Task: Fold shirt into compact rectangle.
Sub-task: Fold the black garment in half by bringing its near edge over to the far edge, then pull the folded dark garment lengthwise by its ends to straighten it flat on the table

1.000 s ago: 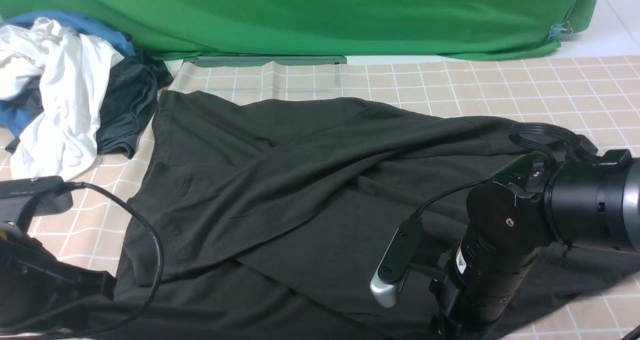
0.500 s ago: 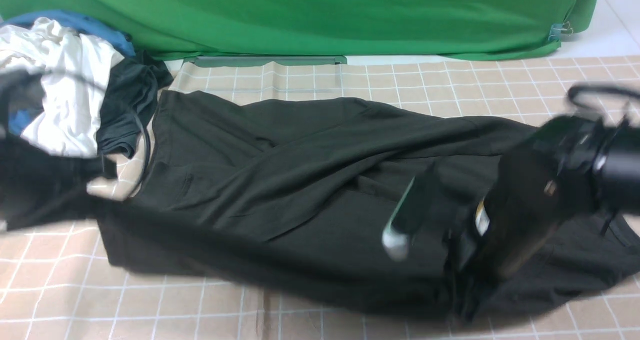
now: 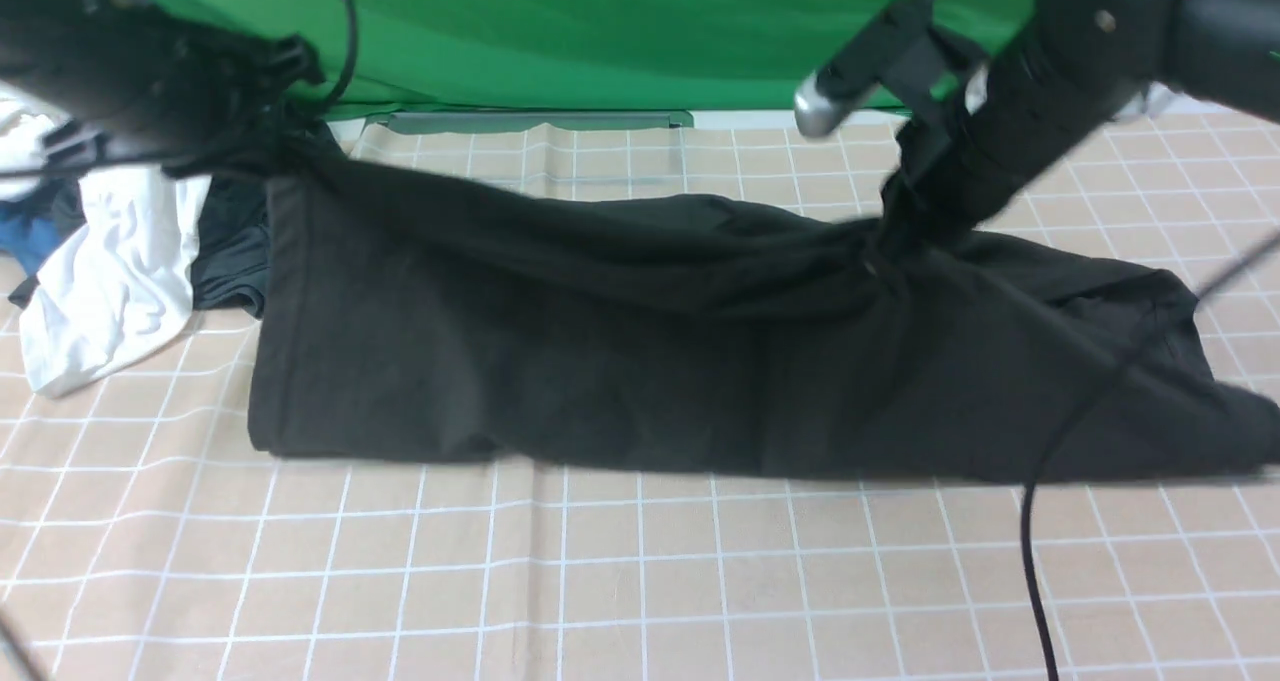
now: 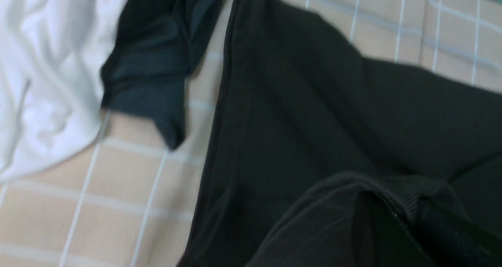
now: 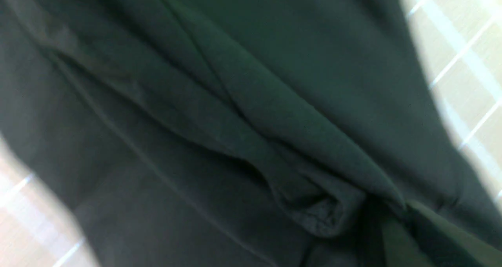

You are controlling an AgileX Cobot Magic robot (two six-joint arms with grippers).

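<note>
While left gripper (image 3: 283, 139) and right gripper (image 3: 886, 245) clamp the shirt (image 3: 600, 361), beige checked cloth (image 3: 640, 581), green backdrop (image 3: 600, 31).

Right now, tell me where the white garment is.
In the front view the white garment lies at the left edge, beside the dark grey-teal garment, just left of the black shirt.

A beige table cloth (image 3: 640, 581) with a white grid covers the table and shows vertical fold creases. A green backdrop (image 3: 600, 31) hangs across the far side, and a flat grey-green strip (image 3: 530, 121) lies along its foot. At the far left sits a heap of clothes. A crumpled white garment (image 3: 110, 271) trails nearest. A dark grey-teal garment (image 3: 232, 256) lies just to its right, touching it. A bit of blue fabric (image 3: 25, 236) shows at the left edge.
</note>
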